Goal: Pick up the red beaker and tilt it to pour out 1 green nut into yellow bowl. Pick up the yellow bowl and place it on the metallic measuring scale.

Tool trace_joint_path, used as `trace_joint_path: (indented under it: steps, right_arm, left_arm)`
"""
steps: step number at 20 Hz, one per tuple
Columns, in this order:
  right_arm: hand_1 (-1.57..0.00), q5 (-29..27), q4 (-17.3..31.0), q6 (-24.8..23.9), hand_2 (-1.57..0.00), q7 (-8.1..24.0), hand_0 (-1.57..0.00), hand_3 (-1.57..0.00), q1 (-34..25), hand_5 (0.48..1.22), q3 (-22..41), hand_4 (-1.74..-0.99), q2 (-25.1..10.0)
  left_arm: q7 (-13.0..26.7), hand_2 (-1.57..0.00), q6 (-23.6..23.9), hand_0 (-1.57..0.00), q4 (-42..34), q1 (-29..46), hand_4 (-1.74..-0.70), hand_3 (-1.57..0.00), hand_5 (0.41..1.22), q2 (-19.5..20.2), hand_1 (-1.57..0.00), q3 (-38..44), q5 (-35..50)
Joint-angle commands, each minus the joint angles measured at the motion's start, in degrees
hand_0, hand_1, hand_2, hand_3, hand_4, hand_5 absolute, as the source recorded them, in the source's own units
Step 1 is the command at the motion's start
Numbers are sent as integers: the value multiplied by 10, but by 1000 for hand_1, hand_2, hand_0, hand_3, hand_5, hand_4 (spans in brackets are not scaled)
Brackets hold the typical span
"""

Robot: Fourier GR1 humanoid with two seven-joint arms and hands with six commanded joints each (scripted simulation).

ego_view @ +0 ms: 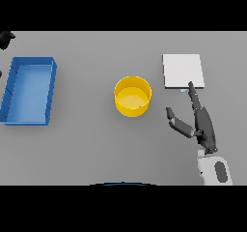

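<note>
Your right hand [201, 124] is spread beside the yellow bowl [132, 96]; no beaker shows, so close on the bowl for the scale [182, 70].

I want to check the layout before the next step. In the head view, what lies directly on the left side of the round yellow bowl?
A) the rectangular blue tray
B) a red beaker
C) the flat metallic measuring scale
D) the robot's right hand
A: the rectangular blue tray sits far to the left of the round yellow bowl, while the flat metallic measuring scale and the right hand are on the bowl's right.
</note>
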Motion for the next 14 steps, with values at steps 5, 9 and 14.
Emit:
trace_joint_path:
  steps: [5,9,14]
  right_arm:
    - [1,-1,0,0,1,-7,1,1,0,664,1,-1214,1]
    - [1,7,-7,2,1,-17,1,1,17,666,12,-1214,6]
    - [1,7,-8,-4,1,-26,1,1,23,664,9,-1197,7]
  left_arm:
    - [43,-1571,61,-1571,-108,113,-1741,-1474,1221,23,-1571,-11,37]
    - [64,-1571,86,-1571,-140,143,-1741,-1531,1166,27,-1571,-28,48]
    - [91,-1571,76,-1571,-159,157,-1530,-1503,865,48,-1571,-65,56]
